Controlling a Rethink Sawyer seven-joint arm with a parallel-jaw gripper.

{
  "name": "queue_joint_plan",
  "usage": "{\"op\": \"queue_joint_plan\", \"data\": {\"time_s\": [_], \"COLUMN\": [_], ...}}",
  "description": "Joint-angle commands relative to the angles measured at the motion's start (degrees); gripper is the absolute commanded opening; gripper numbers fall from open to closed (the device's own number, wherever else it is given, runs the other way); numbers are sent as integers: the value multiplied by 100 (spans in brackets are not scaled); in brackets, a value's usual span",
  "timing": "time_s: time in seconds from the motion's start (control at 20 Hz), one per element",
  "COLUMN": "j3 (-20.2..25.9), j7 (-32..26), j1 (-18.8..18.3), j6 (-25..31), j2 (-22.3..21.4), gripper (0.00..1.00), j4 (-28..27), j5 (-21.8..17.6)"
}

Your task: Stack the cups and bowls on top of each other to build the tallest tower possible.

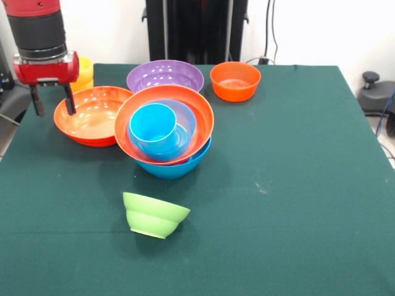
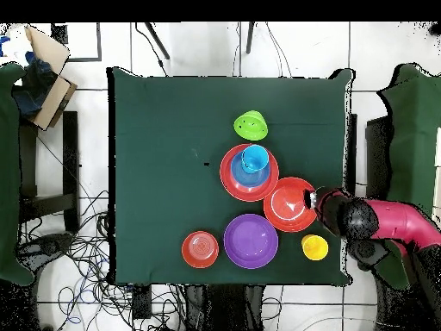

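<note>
Orange bowl [image 1: 92, 115]: beneath the gripper [image 1: 53, 100], fingers spread, holding nothing.
Tower [image 1: 165, 131]: blue cup [image 1: 153, 127] tilted on top.
Green bowl [image 1: 154, 214]: apart, tipped.

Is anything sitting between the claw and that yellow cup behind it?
Nothing visible does. The open claw hangs over the edge of the loose large orange bowl, and the yellow cup stands just beside it with clear cloth between them in the overhead view.

Table [image 1: 296, 185]: green cloth, spread beneath and beyond the fingers.
Cardboard box [image 2: 47, 76]: on the floor, well apart from the fingers.
Cables [image 2: 82, 250]: tangled, beside the table.
</note>
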Motion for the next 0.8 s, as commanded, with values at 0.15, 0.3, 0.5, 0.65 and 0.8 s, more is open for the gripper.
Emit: {"op": "queue_joint_plan", "data": {"time_s": [0.15, 0.3, 0.5, 0.65, 0.8], "j3": [-551, -727, -793, -803, -861], "j7": [-63, 103, 61, -33, -78], "j1": [309, 392, 375, 355, 386], "j6": [-959, -1314, -1457, -1495, -1550], "j2": [939, 1237, 1432, 1560, 1567], "gripper": [100, 100, 100, 100, 0], "j4": [-399, -652, -755, -825, -838], "j5": [-857, -1027, -1010, -979, -904]}}
